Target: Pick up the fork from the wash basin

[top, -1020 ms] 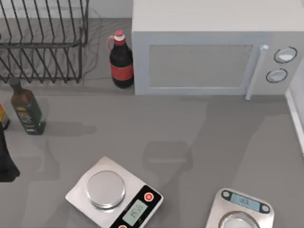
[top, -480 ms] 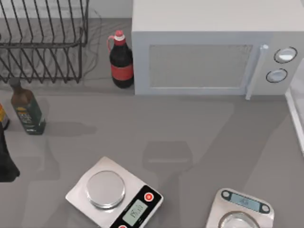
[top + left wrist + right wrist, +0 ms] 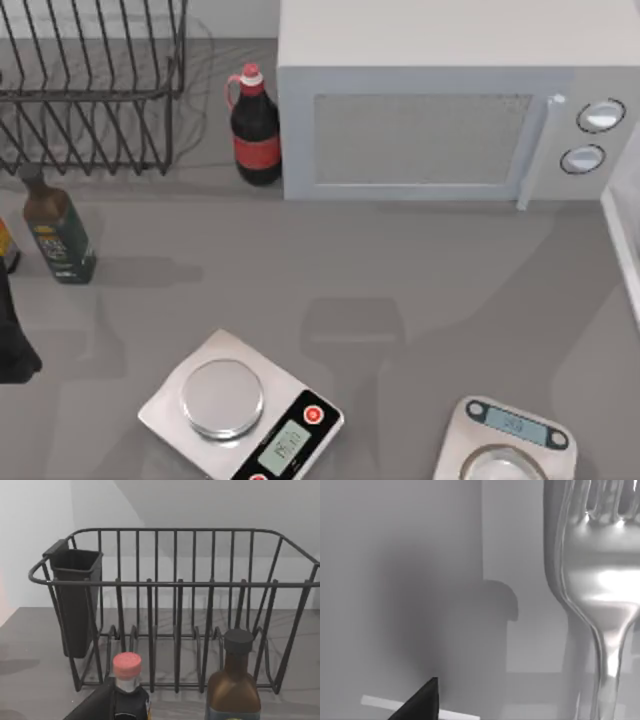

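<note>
**Fork close under my right wrist camera, grasp not yet confirmed**

From my right wrist view the fork (image 3: pixel 600 595) looms very close, its tines and neck bright against a pale grey surface that I take to be the wash basin. A dark fingertip (image 3: pixel 422 702) shows near the frame edge, well apart from the fork; whether the right gripper is open or closed I cannot tell. I judge this as the approach step: next I need the jaws brought astride the thin handle, then closed on it before any lift.

My left arm (image 3: pixel 12 340) sits parked at the table's left edge, its wrist camera facing the dish rack (image 3: pixel 175 610) and two bottles; I cannot tell its gripper state either.

Against the earlier top views, the objects on the table lie unchanged; only the shadows on the counter near the microwave (image 3: pixel 430 100) have shifted a little.
</note>
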`<action>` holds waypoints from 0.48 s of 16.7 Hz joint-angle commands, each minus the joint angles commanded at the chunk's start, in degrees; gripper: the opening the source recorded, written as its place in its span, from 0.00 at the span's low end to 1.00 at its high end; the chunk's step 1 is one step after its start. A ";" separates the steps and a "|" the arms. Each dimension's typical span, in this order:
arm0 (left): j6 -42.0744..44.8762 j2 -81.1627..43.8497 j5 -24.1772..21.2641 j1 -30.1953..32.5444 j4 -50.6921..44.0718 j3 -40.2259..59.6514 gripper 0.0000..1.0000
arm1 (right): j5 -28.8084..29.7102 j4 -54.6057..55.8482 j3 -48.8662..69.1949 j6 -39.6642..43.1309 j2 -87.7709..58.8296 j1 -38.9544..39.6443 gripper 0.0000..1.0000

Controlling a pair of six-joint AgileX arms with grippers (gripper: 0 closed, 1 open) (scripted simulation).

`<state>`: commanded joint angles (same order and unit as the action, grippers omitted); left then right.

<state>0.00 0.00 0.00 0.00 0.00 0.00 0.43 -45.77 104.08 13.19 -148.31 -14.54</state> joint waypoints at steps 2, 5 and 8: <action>0.00 0.00 0.00 0.00 0.00 0.00 1.00 | 0.00 0.00 0.00 0.00 0.00 0.00 1.00; 0.00 0.00 0.00 0.00 0.00 0.00 1.00 | 0.00 0.00 0.00 0.00 0.00 0.00 0.77; 0.00 0.00 0.00 0.00 0.00 0.00 1.00 | 0.00 0.00 0.00 0.00 0.00 0.00 0.55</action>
<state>0.00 0.00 0.00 0.00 0.00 0.00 0.43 -45.77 104.08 13.19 -148.31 -14.54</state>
